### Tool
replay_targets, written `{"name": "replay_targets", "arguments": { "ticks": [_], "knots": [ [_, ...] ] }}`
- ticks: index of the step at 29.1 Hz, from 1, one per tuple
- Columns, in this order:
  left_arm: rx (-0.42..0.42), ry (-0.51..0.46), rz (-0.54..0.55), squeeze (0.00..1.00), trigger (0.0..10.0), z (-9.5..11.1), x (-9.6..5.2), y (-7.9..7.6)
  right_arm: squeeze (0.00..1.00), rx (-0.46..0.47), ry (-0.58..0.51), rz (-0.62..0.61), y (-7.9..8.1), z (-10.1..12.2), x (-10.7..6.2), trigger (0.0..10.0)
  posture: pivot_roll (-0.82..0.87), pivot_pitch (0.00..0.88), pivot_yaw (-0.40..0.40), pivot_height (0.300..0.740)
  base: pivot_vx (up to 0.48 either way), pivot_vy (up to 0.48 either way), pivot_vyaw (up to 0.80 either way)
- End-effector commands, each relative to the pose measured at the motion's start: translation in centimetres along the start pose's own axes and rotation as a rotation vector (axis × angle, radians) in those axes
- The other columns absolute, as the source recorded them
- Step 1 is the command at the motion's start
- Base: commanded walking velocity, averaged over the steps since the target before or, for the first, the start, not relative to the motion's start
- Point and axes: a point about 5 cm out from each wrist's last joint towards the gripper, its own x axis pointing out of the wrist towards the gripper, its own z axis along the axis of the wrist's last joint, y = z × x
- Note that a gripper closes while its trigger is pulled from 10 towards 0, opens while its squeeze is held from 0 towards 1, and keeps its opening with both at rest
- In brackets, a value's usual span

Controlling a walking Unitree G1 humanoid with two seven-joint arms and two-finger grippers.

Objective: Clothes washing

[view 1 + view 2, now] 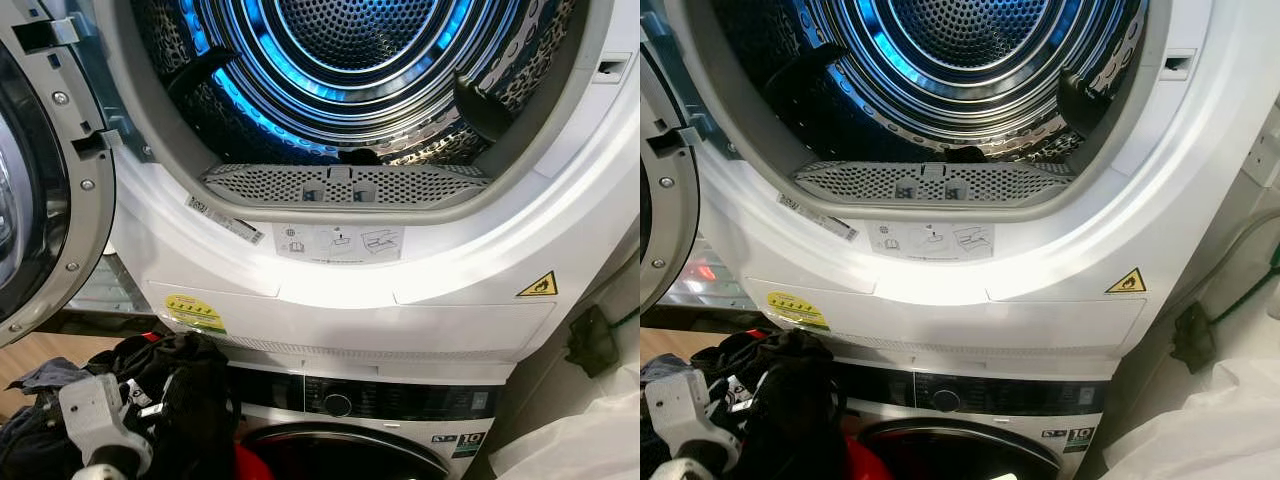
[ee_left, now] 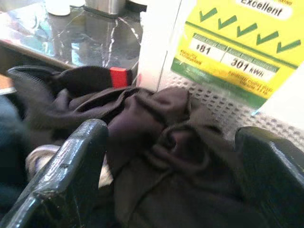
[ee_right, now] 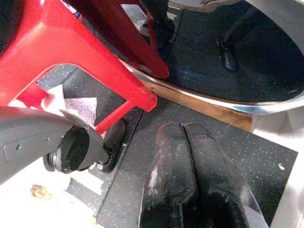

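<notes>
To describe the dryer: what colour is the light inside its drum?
Blue, on the drum rings; clearest in the left eye view.

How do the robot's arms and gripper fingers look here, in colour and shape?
The left gripper has thick, glossy black fingers with rounded, scuffed tips. Its wrist housing is light grey, blocky, with black screws. The right gripper has two long black fingers, worn and scratched whitish, tapering to rounded tips.
</notes>
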Motion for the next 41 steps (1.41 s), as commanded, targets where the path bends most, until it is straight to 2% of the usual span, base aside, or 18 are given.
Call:
{"name": "replay_targets", "arguments": {
  "ticks": [1,4,10,18,19,20,21,22,23,30,31,32,35,39,41],
  "knots": [
    [-0.023,0.032,0.022,1.00,10.0,-0.5,0.2,0.5,0.00,-0.003,0.001,0.006,0.3,0.1,0.1,10.0,0.17,0.000,0.068,0.740,0.000,0.000,0.00],
    [-0.060,0.040,0.016,1.00,10.0,-0.5,0.8,0.7,0.00,-0.005,-0.001,0.007,0.3,0.2,0.1,10.0,0.16,0.000,0.071,0.740,0.000,0.000,0.00],
    [-0.079,0.053,0.013,1.00,10.0,-0.5,1.4,0.7,0.00,-0.006,-0.001,0.010,0.3,0.3,0.1,10.0,0.16,0.000,0.069,0.740,0.000,0.000,0.00],
    [-0.070,0.154,-0.015,1.00,10.0,-1.5,1.7,0.5,0.00,-0.011,-0.003,0.011,0.3,0.5,0.2,10.0,0.16,0.000,0.073,0.740,0.000,0.000,0.00],
    [-0.059,0.192,-0.011,0.95,10.0,-2.1,1.5,0.6,0.00,-0.013,-0.003,0.012,0.3,0.5,0.2,10.0,0.16,0.000,0.073,0.740,0.000,0.000,0.00],
    [-0.059,0.192,-0.011,0.95,10.0,-2.1,1.5,0.6,0.00,-0.013,-0.003,0.012,0.3,0.5,0.2,10.0,0.16,0.000,0.073,0.740,0.000,0.000,0.00],
    [-0.064,0.204,-0.010,0.78,10.0,-2.3,1.4,0.6,0.00,-0.016,-0.003,0.013,0.3,0.5,0.2,10.0,0.16,0.000,0.073,0.740,0.000,0.000,0.00],
    [-0.063,0.210,-0.014,0.05,10.0,-2.4,1.3,0.6,0.00,-0.019,-0.003,0.015,0.4,0.5,0.2,10.0,0.16,0.000,0.071,0.740,0.000,0.000,0.00],
    [-0.066,0.217,-0.023,0.00,10.0,-2.5,1.3,0.5,0.00,-0.022,-0.002,0.016,0.4,0.5,0.2,10.0,0.16,0.000,0.071,0.740,0.000,0.000,0.00],
    [-0.031,0.321,-0.054,0.00,10.0,-3.7,0.9,0.3,0.00,-0.032,0.000,0.022,0.5,0.5,0.2,10.0,0.16,0.000,0.074,0.740,0.000,0.000,0.00],
    [-0.019,0.330,-0.022,0.00,10.0,-3.9,0.9,0.6,0.00,-0.032,-0.001,0.023,0.5,0.5,0.2,10.0,0.15,0.000,0.075,0.740,0.000,0.000,0.00],
    [-0.007,0.302,0.054,0.00,10.0,-3.5,1.1,1.4,0.00,-0.031,-0.001,0.023,0.5,0.5,0.2,10.0,0.16,0.000,0.075,0.740,0.000,0.000,0.00],
    [-0.004,0.284,0.085,0.00,10.0,-3.3,1.2,1.7,0.00,-0.030,-0.002,0.023,0.5,0.5,0.2,10.0,0.16,0.000,0.075,0.740,0.000,0.000,0.00],
    [0.049,0.184,0.174,0.00,10.0,-1.4,1.8,2.4,0.00,-0.026,-0.004,0.022,0.5,0.6,0.2,10.0,0.16,0.000,0.075,0.740,0.000,0.000,0.00],
    [0.049,0.184,0.174,0.00,10.0,-1.4,1.8,2.4,0.00,-0.026,-0.004,0.022,0.5,0.6,0.2,10.0,0.16,0.000,0.075,0.740,0.000,0.000,0.00]
  ]
}}
